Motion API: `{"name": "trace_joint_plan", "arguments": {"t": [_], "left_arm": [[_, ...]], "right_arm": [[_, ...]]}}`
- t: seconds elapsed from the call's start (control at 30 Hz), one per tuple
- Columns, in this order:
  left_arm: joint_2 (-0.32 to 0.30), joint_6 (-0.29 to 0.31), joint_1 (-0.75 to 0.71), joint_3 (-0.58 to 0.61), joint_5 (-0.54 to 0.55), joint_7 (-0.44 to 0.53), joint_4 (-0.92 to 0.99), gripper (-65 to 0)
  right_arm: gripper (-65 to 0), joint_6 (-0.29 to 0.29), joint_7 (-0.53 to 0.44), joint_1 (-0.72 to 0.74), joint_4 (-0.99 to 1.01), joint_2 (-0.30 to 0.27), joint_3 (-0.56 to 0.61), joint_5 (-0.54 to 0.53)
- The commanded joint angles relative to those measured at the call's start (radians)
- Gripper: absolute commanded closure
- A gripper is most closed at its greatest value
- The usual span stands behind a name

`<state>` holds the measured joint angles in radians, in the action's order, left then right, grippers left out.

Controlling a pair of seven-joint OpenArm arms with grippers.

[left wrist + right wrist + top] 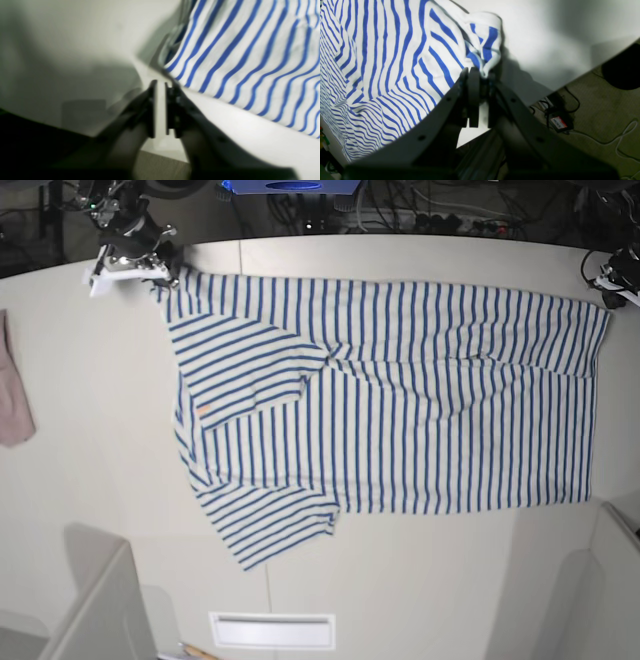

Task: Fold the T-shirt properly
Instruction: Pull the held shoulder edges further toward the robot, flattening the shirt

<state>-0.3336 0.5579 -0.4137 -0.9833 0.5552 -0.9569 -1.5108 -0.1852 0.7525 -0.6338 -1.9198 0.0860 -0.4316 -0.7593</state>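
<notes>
Left wrist view: the left gripper has its jaws shut, nothing between them, the T-shirt just beyond to the right.

Right wrist view: the right gripper is clamped on a bunched T-shirt corner.

Base view: the T-shirt lies spread across the table.

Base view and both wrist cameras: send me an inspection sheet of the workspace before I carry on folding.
Surface: pale white table, with a recessed slot near one edge.
Job's things: blue-striped white fabric T-shirt spread flat, one sleeve folded over its body.
Clutter: plain pinkish cloth at the table's edge.
Grippers: right gripper shut on a shirt corner; left gripper at the far corner, fingers together, grip unclear.
Cables: loose cables on the floor.
Surroundings: carpeted floor.
</notes>
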Motion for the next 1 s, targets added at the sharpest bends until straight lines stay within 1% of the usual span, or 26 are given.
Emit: {"name": "trace_joint_plan", "arguments": {"t": [0.0, 0.1, 0.2, 0.27, 0.3, 0.37, 0.47, 0.53, 0.6, 0.67, 0.8, 0.83, 0.87, 0.9, 0.97], "left_arm": [[-0.019, 0.008, -0.021, -0.032, 0.012, 0.013, -0.02, -10.4], [-0.017, 0.009, -0.03, -0.085, 0.036, 0.013, -0.017, -27.0], [-0.015, 0.011, -0.049, -0.104, 0.091, 0.014, -0.017, -47.6], [-0.017, 0.011, -0.049, -0.101, 0.111, 0.016, -0.009, -55.8], [-0.019, 0.011, -0.046, -0.099, 0.113, 0.016, -0.003, -56.9], [-0.02, 0.011, -0.011, -0.098, 0.111, 0.017, 0.016, -55.3], [-0.022, 0.011, 0.045, -0.096, 0.111, 0.017, 0.048, -47.7], [-0.022, 0.011, 0.08, -0.092, 0.11, 0.017, 0.062, -44.4], [-0.022, 0.011, 0.106, -0.053, 0.11, 0.017, 0.092, -42.8], [-0.022, 0.011, 0.128, -0.027, 0.11, 0.017, 0.126, -42.6], [-0.022, 0.009, 0.147, -0.013, 0.11, 0.017, 0.171, -42.1], [-0.022, 0.009, 0.147, -0.013, 0.11, 0.017, 0.172, -39.7], [-0.022, 0.009, 0.147, -0.016, 0.11, 0.017, 0.171, -35.5], [-0.022, 0.009, 0.146, -0.018, 0.11, 0.017, 0.168, -29.9], [-0.022, 0.009, 0.144, -0.019, 0.11, 0.017, 0.166, -16.8]], "right_arm": [[0.0, 0.01, -0.011, -0.001, -0.019, -0.004, -0.002, -0.007], [0.0, 0.01, -0.011, -0.001, -0.019, -0.004, -0.002, -0.007], [0.0, 0.01, -0.009, 0.006, -0.019, -0.004, -0.002, -0.007], [0.0, 0.01, -0.006, 0.012, -0.019, -0.004, -0.002, -0.007], [0.0, 0.01, -0.008, 0.012, -0.019, -0.004, -0.002, -0.007], [0.0, 0.01, -0.008, 0.012, -0.019, -0.004, -0.002, -0.007], [0.0, 0.01, -0.009, 0.012, -0.019, -0.004, 0.0, -0.007], [0.0, 0.01, -0.011, 0.012, -0.019, -0.004, 0.0, -0.007], [0.0, 0.01, -0.011, 0.012, -0.019, -0.004, 0.0, -0.007], [0.0, 0.01, -0.011, 0.012, -0.019, -0.004, 0.0, -0.007], [0.0, 0.01, -0.011, 0.012, -0.019, -0.004, -0.003, -0.007], [0.0, 0.01, -0.011, 0.012, -0.019, -0.004, -0.003, -0.007], [0.0, 0.01, -0.011, 0.012, -0.019, -0.004, -0.003, -0.007], [0.0, 0.01, -0.011, 0.012, -0.019, -0.004, -0.003, -0.007], [0.0, 0.01, -0.011, 0.012, -0.019, -0.004, -0.003, -0.007]]}}
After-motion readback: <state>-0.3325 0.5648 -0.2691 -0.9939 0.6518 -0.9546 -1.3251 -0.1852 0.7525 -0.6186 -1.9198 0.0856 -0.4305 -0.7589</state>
